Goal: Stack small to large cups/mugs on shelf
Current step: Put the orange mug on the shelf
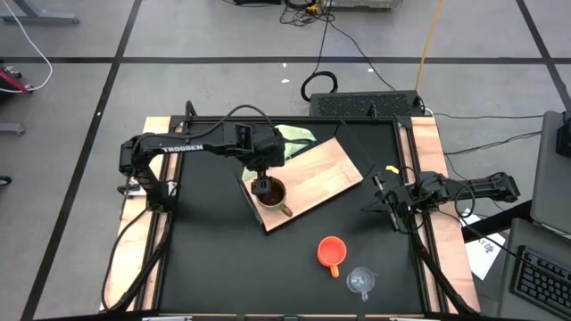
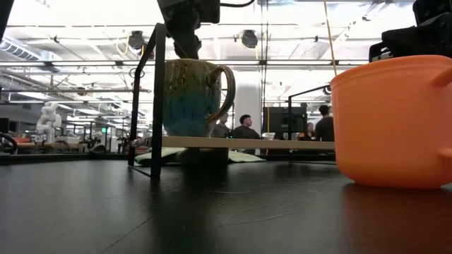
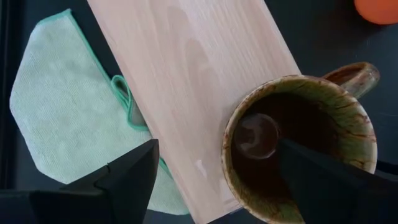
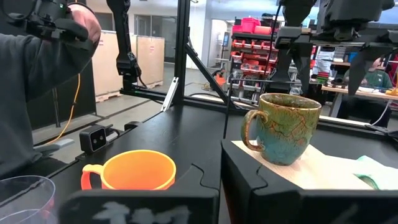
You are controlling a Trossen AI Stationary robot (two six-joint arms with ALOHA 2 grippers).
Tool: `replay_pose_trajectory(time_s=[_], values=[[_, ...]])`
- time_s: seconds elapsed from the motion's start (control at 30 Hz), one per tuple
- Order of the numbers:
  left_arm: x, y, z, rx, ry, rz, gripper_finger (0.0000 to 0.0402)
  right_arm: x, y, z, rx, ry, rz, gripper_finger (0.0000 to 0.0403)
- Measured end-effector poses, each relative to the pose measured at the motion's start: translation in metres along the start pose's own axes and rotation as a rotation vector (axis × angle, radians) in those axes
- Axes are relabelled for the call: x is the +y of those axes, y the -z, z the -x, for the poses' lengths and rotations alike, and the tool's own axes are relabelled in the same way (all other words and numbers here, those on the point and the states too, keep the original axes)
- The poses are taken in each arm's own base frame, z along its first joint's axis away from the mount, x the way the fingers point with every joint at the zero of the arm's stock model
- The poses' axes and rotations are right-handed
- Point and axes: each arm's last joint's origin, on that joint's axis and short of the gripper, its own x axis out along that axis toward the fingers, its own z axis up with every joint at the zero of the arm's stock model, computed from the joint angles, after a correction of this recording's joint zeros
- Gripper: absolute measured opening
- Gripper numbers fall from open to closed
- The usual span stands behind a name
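The green and blue mug (image 1: pixel 273 193) stands upright on its base on the near left corner of the wooden shelf board (image 1: pixel 312 174), handle toward the table's near right. It also shows in the low view (image 2: pixel 194 99) and the right wrist view (image 4: pixel 286 127). My left gripper (image 1: pixel 261 185) is open just above the mug's mouth, one finger over the mug's inside (image 3: pixel 323 180), the other over the board's edge (image 3: pixel 124 180). The orange cup (image 1: pixel 331 251) and the clear glass cup (image 1: pixel 360 283) stand on the black table near its front. My right gripper (image 1: pixel 385 198) is shut and empty at the table's right side.
A light green cloth (image 1: pixel 294 135) lies partly under the board's far edge. The table's frame posts (image 2: pixel 157 99) stand at the back. A person's grey sleeve (image 4: pixel 37 93) shows beyond the table's edge in the right wrist view. Bare black tabletop lies at the near left.
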Motion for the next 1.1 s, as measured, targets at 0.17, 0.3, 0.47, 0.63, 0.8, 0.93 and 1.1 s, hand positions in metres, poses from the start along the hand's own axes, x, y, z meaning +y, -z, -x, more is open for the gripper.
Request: replay_pose_trajectory(time_s=[0.17, 0.3, 0.47, 0.63, 0.8, 0.93, 1.1], values=[[0.0, 0.0, 0.0, 0.001, -0.005, 0.0, 0.0321, 0.0, 0.0, 0.0, 0.0, 0.0, 0.0, 0.0], [0.0, 0.0, 0.0, 0.001, -0.006, -0.017, 0.0321, 0.0, 0.0, 0.0, 0.0, 0.0, 0.0, 0.0], [-0.001, 0.003, 0.01, 0.02, -0.004, -0.016, 0.0322, 0.0, 0.0, 0.0, 0.0, 0.0, 0.0, 0.0], [-0.001, 0.002, 0.033, 0.052, -0.002, 0.042, 0.0321, 0.0, 0.0, 0.0, 0.001, 0.0, 0.0, 0.0], [-0.008, 0.0, 0.056, 0.046, 0.006, 0.064, 0.0321, 0.0, 0.0, 0.0, 0.001, 0.0, 0.001, 0.0], [-0.017, 0.002, 0.078, 0.0, 0.051, 0.033, 0.0321, 0.0, 0.0, 0.0, 0.001, 0.0, 0.003, 0.0], [-0.027, 0.012, 0.104, -0.088, 0.059, -0.01, 0.0311, 0.0, 0.001, 0.0, 0.01, -0.001, 0.001, 0.0]])
